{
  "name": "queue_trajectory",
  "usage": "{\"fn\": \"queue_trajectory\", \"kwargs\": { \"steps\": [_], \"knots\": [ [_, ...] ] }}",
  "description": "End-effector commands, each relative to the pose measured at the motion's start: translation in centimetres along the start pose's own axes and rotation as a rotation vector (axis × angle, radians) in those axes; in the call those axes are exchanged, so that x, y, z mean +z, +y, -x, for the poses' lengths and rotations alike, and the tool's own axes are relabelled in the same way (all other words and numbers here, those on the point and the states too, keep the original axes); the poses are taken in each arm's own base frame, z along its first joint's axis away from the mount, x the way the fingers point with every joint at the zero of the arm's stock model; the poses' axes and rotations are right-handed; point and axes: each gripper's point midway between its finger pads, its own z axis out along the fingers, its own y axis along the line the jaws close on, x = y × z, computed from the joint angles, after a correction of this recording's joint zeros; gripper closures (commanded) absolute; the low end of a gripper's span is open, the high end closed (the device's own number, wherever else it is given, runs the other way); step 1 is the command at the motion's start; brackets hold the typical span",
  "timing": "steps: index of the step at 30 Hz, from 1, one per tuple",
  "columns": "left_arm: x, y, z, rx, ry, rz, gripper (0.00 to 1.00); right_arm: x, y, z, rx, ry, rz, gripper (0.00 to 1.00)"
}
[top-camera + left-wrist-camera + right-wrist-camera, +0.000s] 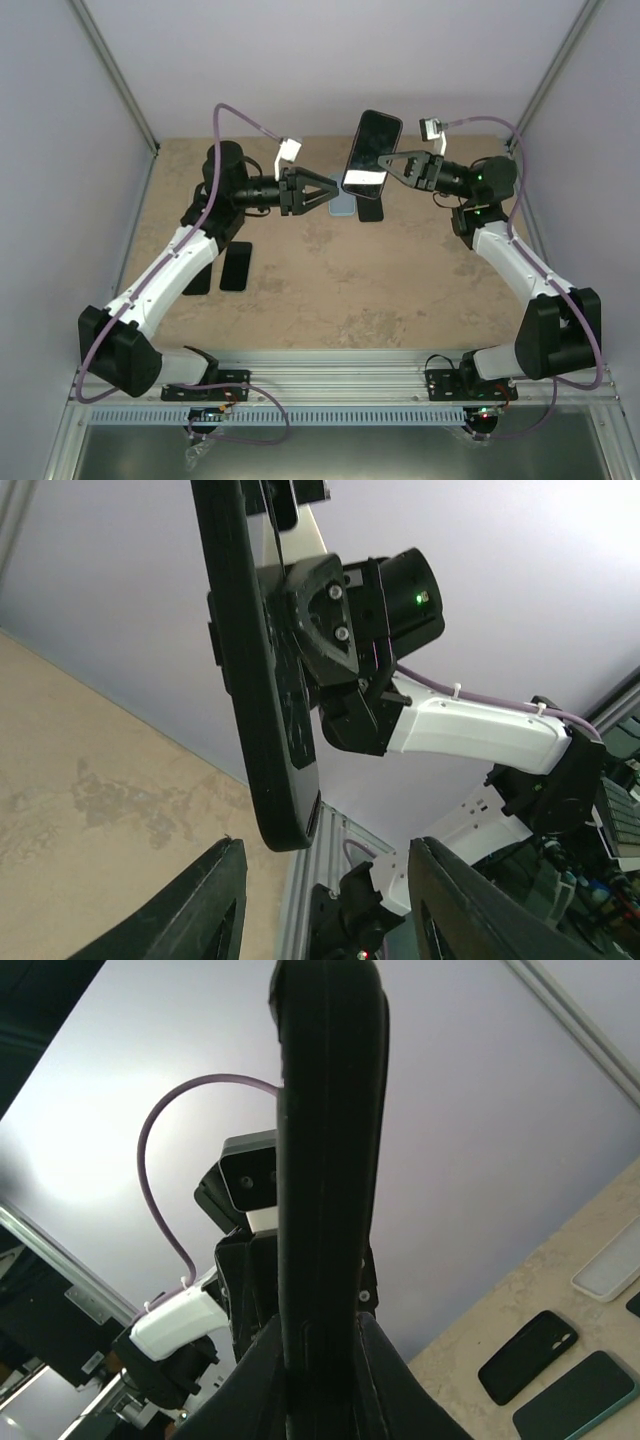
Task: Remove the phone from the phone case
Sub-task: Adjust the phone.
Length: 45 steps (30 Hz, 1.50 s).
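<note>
The table (330,290) lies well below both grippers. The phone (372,150) is not on it. The phone is up in the air, and the right gripper (384,168) is pinched tight on one long side of it. Most of the phone sticks out past that gripper's fingers.

The phone case (285,800) looks like it is on the phone. From the left wrist it shows as a thick dark rim around the edge.

The left gripper (330,194) is just beside the phone, across from the right gripper. Its fingers (205,905) are spread apart, and there is nothing between them. The bottom corner of the phone hangs just past the fingertips, a bit to one side of the gap.

I think the job now is to grab the rim of the case and peel it off. The left gripper should first line up so the corner sits in the middle of its gap. Then it should close on the rim only, not on the glass. It should pull the corner slowly away from the right gripper. The right gripper should hold firm, or the phone could slip and fall.

Two dark flat things (236,265) lie on the table, well behind and below the left gripper. They are best left alone.
</note>
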Motion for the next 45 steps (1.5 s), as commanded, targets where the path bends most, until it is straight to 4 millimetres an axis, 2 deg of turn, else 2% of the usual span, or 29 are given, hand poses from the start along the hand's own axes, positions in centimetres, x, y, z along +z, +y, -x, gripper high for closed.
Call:
{"fn": "queue_trajectory", "kwargs": {
  "steps": [1,9,20,27,40,42,45],
  "knots": [
    [1.1,-0.4,-0.5,0.048,0.033,0.005,0.53,0.1,3.6,0.2,-0.143,-0.004,0.063,0.99],
    [1.4,0.8,-0.7,0.028,0.035,0.041,0.66,0.3,4.5,0.2,-0.159,0.006,0.080,1.00],
    [1.3,2.6,-1.1,-0.001,0.033,0.104,0.71,0.2,6.1,-0.1,-0.166,0.006,0.128,0.99],
    [0.5,4.4,-0.7,-0.046,0.005,0.134,0.75,-0.1,7.1,-0.1,-0.143,-0.006,0.159,0.99],
    [0.5,4.2,0.0,-0.035,-0.006,0.139,0.74,0.6,8.2,-1.9,-0.162,0.042,0.207,1.00],
    [0.4,3.8,0.0,-0.018,-0.001,0.128,0.72,0.6,8.1,-2.0,-0.178,0.053,0.206,1.00],
    [-0.4,2.6,0.3,-0.005,-0.010,0.069,0.63,0.6,8.4,-2.3,-0.222,0.076,0.208,0.99]
  ]
}}
